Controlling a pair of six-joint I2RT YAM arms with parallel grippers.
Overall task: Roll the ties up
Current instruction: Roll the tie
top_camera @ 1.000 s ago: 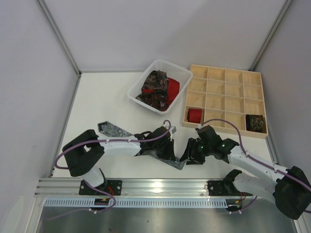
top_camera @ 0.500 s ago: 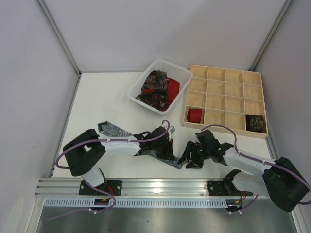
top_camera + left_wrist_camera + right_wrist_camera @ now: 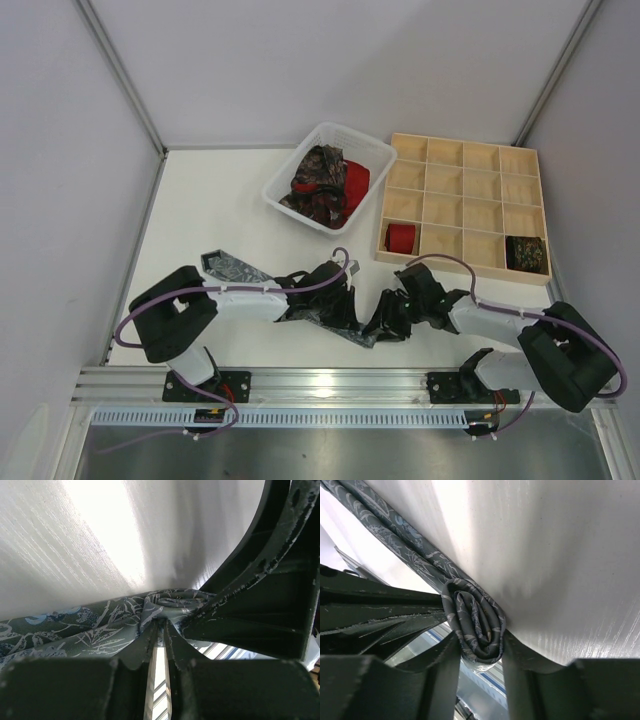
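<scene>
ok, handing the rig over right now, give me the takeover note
Left gripper: shut on grey tie, partway along.
Right gripper: shut on the tie's rolled end.
Done: red roll and paisley roll sit in the wooden tray.
To do: finish this roll, tray it; then paisley tie and red tie, loose in the white basket.

The near middle of the tabletop (image 3: 200, 200) is crowded: the left tool (image 3: 345, 303) and right tool (image 3: 391, 318) stand just beside each other, with the grey tie (image 3: 233, 267) trailing leftward between them. A white basket (image 3: 293, 160) blocks the far middle and a wooden tray (image 3: 480, 215) the far right. The far left lies bare.
</scene>
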